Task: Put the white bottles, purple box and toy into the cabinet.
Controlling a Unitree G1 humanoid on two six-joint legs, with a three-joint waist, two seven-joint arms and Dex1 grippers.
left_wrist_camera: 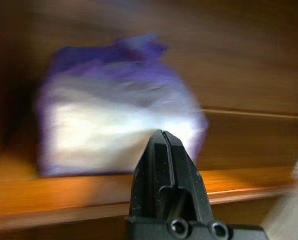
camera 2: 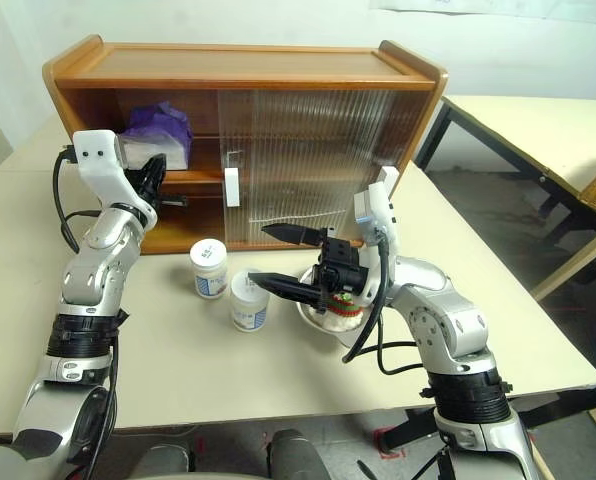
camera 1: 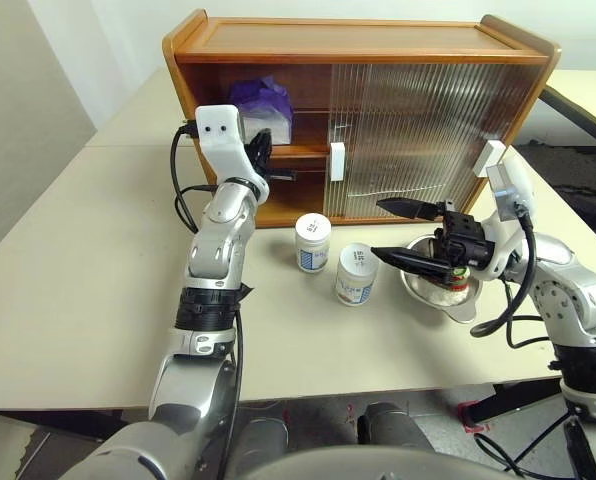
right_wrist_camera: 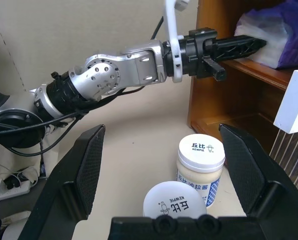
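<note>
The purple box [camera 1: 261,104] lies on the upper shelf in the open left half of the cabinet [camera 1: 358,42]. My left gripper [left_wrist_camera: 161,134] is shut and empty, with its tips at the shelf edge right in front of the box. Two white bottles [camera 1: 313,243] [camera 1: 357,274] stand upright on the table in front of the cabinet. The toy [camera 2: 343,303] sits in a steel bowl [camera 1: 462,309] to the right of the bottles, partly hidden by my right wrist. My right gripper [camera 1: 376,228] is open, pointing left just right of the bottles and a little above them.
Ribbed sliding doors [camera 1: 418,130] with white handles [camera 1: 337,161] cover the cabinet's middle and right. The lower shelf behind the left arm looks bare. A second table [camera 2: 538,120] stands at the far right across a gap.
</note>
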